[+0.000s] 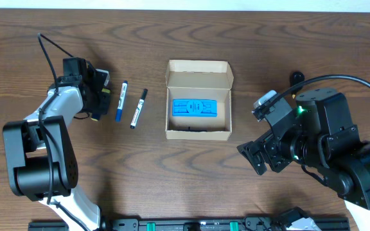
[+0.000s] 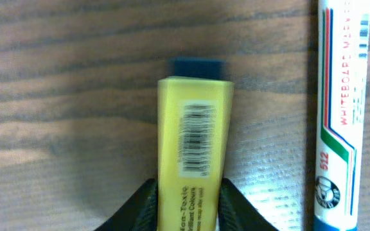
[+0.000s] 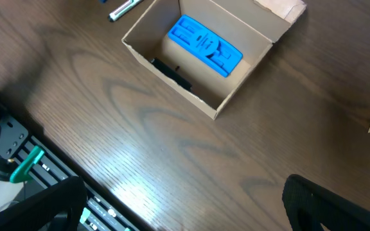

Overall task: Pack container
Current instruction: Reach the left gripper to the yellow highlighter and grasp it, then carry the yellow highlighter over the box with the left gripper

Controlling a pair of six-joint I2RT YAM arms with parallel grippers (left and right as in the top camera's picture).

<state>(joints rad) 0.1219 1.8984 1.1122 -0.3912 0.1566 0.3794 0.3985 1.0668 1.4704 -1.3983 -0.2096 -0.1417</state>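
The container [image 1: 198, 133] sits open at the middle of the desk [image 1: 172, 186], its flap lid [image 1: 198, 67] folded back on the far side. A flat blue moulded block lies inside. A thin dark item [image 3: 172, 74] lies along the box's near wall, possibly a pen, though it is too shadowed to be sure.

Just left of the box lie two markers, near each other but apart: a black-capped marker [image 1: 139, 108] and, further left, a blue-capped whiteboard marker [image 1: 121, 101]. Its label is cut off in the left wrist view.

Left of those, the left gripper [image 2: 188, 192] is closed onto a yellow highlighter [image 2: 194, 128] with a blue cap [image 2: 199, 66]. Its fingers [image 2: 143, 205] press against both sides, and the highlighter's lower end is hidden below the frame. From overhead the arm covers nearly all of it.

The right gripper [image 3: 184, 192] hangs above bare desk to the near right of the box, fingers spread wide and empty. A small black object [image 1: 297, 77] lies far right, too small to identify.
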